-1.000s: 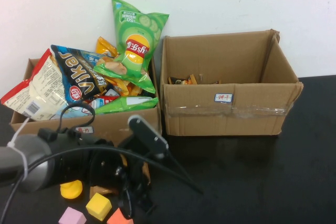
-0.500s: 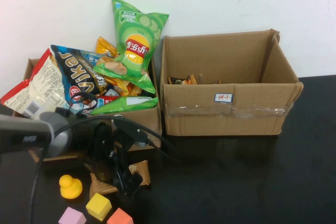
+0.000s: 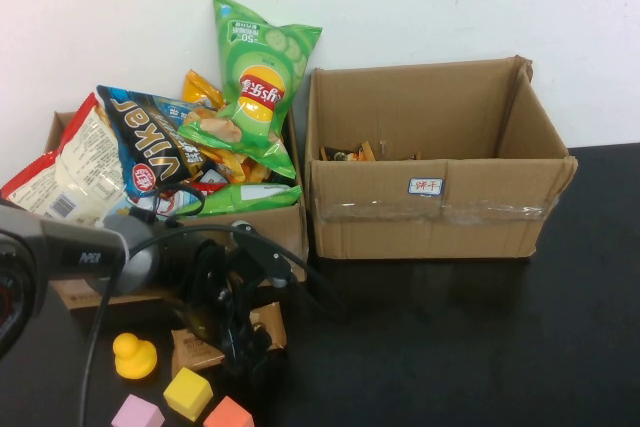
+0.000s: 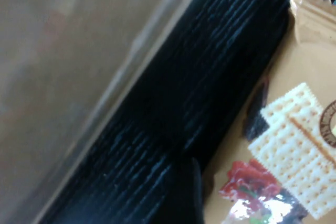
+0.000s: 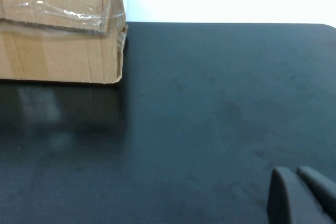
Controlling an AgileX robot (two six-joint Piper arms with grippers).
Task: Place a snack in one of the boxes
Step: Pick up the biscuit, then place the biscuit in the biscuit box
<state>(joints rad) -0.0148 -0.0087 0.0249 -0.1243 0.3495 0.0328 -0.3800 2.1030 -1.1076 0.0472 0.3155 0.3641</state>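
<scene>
A tan cracker snack packet (image 3: 192, 352) lies on the black table in front of the left box (image 3: 285, 230), which is heaped with chip bags. My left gripper (image 3: 236, 345) points down right over the packet. In the left wrist view the packet (image 4: 294, 145) fills the space beside one dark finger (image 4: 185, 192), and the jaws stand open astride it. The right box (image 3: 440, 202) holds a few small snacks. My right gripper (image 5: 307, 195) is shut and empty, well above bare table to the right of the right box (image 5: 58, 30); it is outside the high view.
A yellow duck (image 3: 133, 355), a yellow cube (image 3: 188, 392), a pink block (image 3: 137, 413) and an orange block (image 3: 229, 414) sit close by the packet at the front left. A white wall stands behind the boxes.
My left arm has pulled in from a stretched-out pose and come down over the tan packet. The packet and the toys have stayed put.
</scene>
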